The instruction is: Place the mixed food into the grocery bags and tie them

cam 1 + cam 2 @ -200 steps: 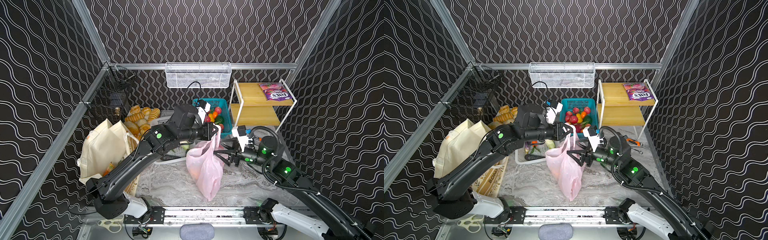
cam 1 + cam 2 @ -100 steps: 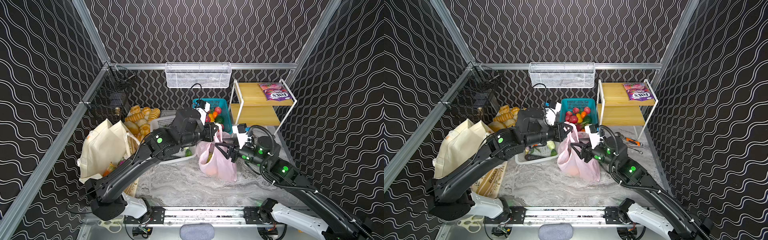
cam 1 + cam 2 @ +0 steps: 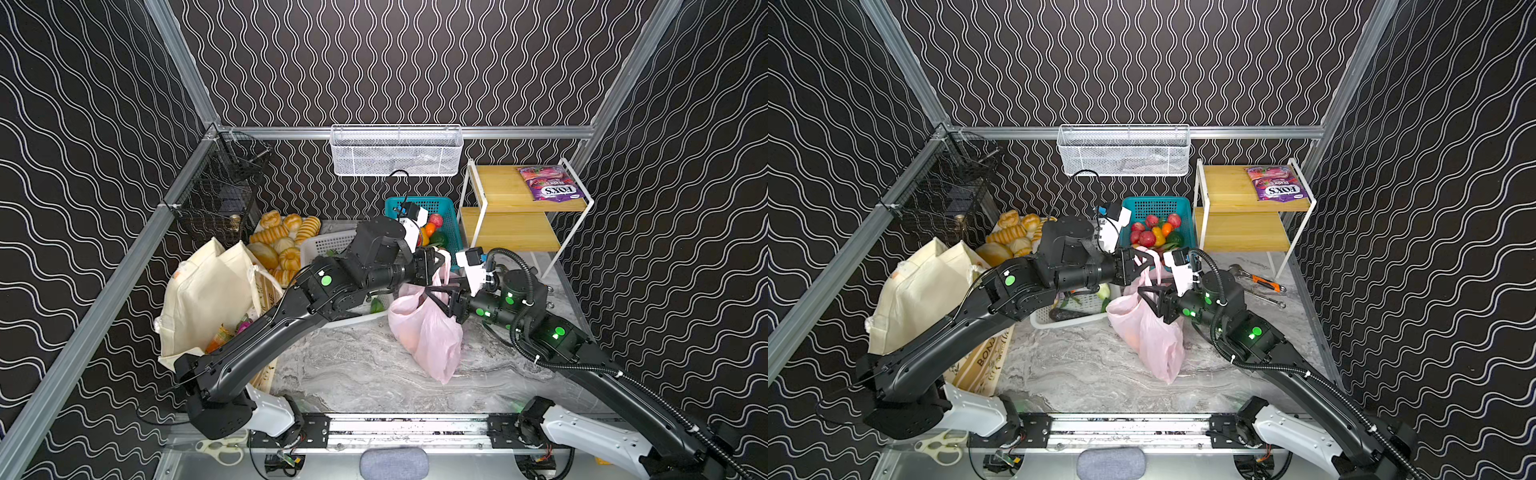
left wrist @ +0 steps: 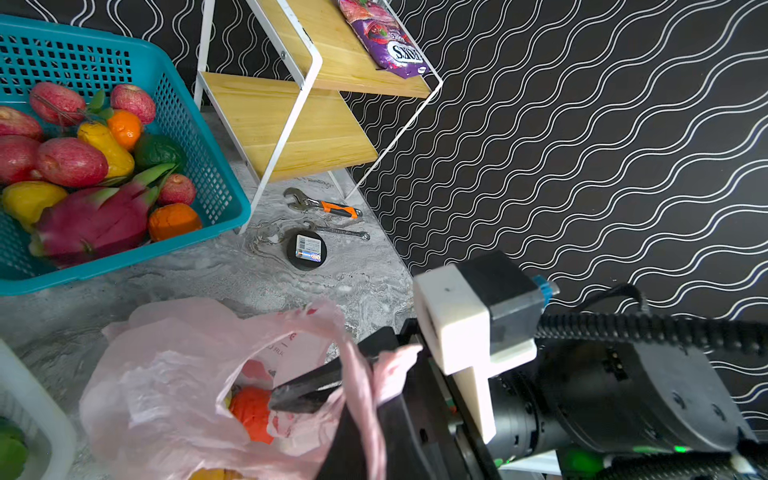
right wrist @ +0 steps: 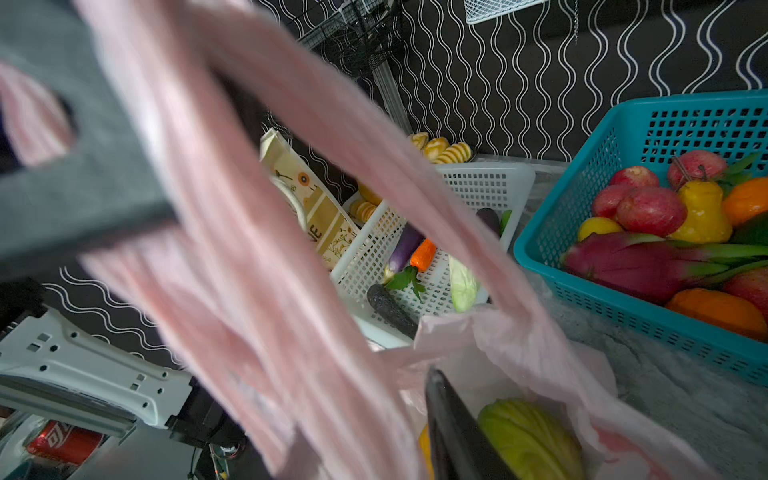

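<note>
The thin pink plastic bag (image 3: 428, 332) hangs above the marble table, seen in both top views. My left gripper (image 3: 434, 262) is shut on one loop handle (image 3: 1148, 266) and holds it up. My right gripper (image 3: 442, 297) is closing on the bag's other handle at the mouth, with one finger (image 4: 307, 390) reaching inside. A green cabbage (image 5: 528, 440) and a round orange vegetable (image 4: 249, 411) lie in the bag. The cream canvas tote (image 3: 208, 291) stands at the left with packets inside. The purple pouch (image 3: 548, 189) lies on the wooden shelf.
A teal basket (image 3: 451, 212) of fruit stands behind the bag. Left of it are a white basket (image 5: 478, 183) of vegetables and bread rolls (image 3: 282, 237). Wrenches (image 3: 1262, 286) and a black disc (image 4: 306, 249) lie by the shelf legs. Scissors (image 3: 220, 449) rest at the front edge.
The bag hung long from the left gripper; it still hangs there, above the table. The right gripper, open beside it before, is closing on its mouth.
</note>
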